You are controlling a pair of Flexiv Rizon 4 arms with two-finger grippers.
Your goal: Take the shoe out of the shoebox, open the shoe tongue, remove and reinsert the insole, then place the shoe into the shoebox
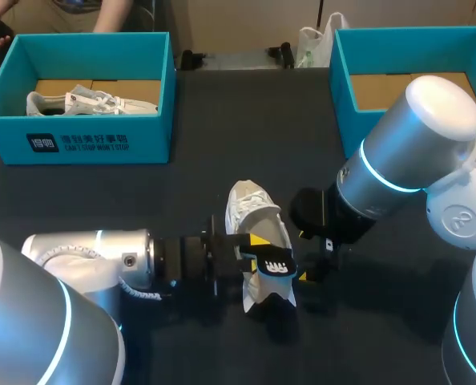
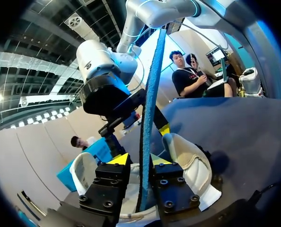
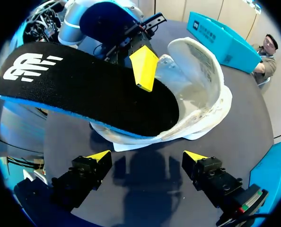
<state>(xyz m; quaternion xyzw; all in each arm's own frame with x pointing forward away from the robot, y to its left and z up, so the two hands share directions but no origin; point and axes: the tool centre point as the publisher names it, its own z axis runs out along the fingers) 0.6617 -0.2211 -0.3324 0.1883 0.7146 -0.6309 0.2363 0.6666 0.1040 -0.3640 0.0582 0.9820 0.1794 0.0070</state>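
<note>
Insole (image 3: 83, 90) clamped in the left end effector (image 2: 139, 160) at the white shoe (image 1: 250, 204); right end effector (image 3: 147, 158) fingers wide apart.

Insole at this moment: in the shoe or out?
Mostly out: the left tool grips the insole lifted, with its logo end clear of the shoe and the other end at the shoe's opening.
</note>
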